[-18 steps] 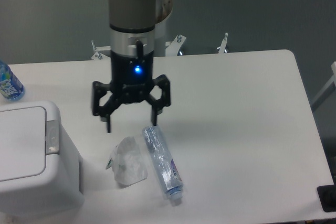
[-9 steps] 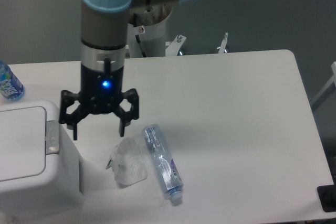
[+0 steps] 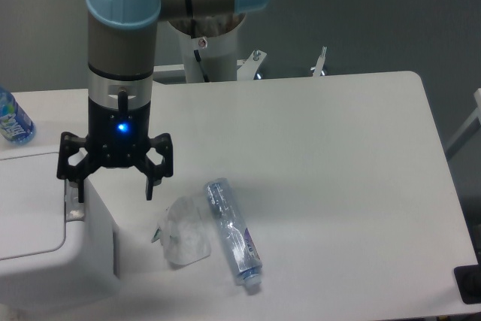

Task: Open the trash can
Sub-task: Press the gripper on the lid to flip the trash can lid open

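The bin (image 3: 45, 223) sits at the near left corner of the table (image 3: 338, 155), big, white and boxy with rounded corners, its flat lid down and a grey latch (image 3: 74, 202) on the lid's right edge. The gripper (image 3: 114, 189) hangs right over that right edge, fingers spread wide, holding nothing, one fingertip just above the latch and the other out past the bin's side. Right of the bin lie a crumpled clear wrapper (image 3: 184, 232) and a bottle (image 3: 233, 232) side by side. Another bottle (image 3: 13, 119) stands far left.
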